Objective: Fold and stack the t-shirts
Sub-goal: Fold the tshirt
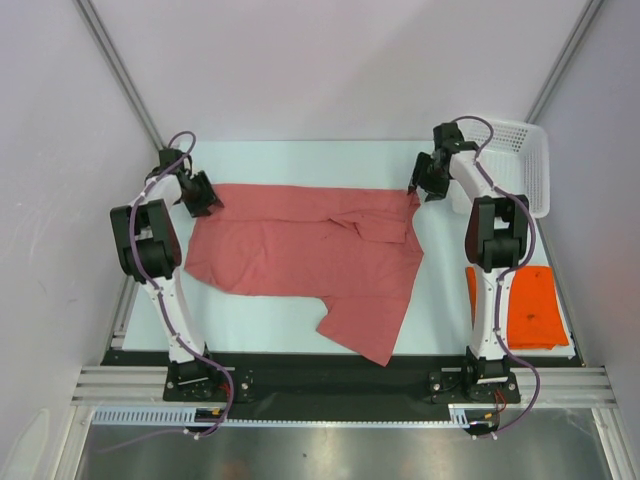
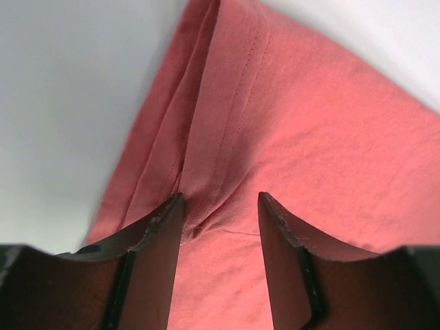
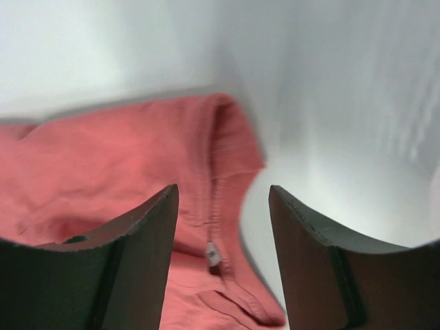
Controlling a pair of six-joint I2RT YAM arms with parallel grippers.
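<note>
The dusty pink-red t-shirt point(image 1: 310, 255) lies spread and rumpled across the middle of the white table point(image 1: 300, 160), with one flap reaching toward the near edge. My left gripper point(image 1: 205, 200) is at its far left corner. In the left wrist view the gripper point(image 2: 220, 199) is open, its jaws apart over a stitched hem fold of the shirt point(image 2: 309, 124). My right gripper point(image 1: 420, 185) is at the far right corner. In the right wrist view it point(image 3: 223, 189) is open over the shirt's edge point(image 3: 124, 151), near a small white tag point(image 3: 212, 254). The folded orange t-shirt point(image 1: 535, 305) lies at the right, partly behind the right arm.
A white perforated basket point(image 1: 520, 165) stands at the far right corner. White walls close in the table at the back and on both sides. A black rail point(image 1: 320, 385) runs along the near edge between the arm bases.
</note>
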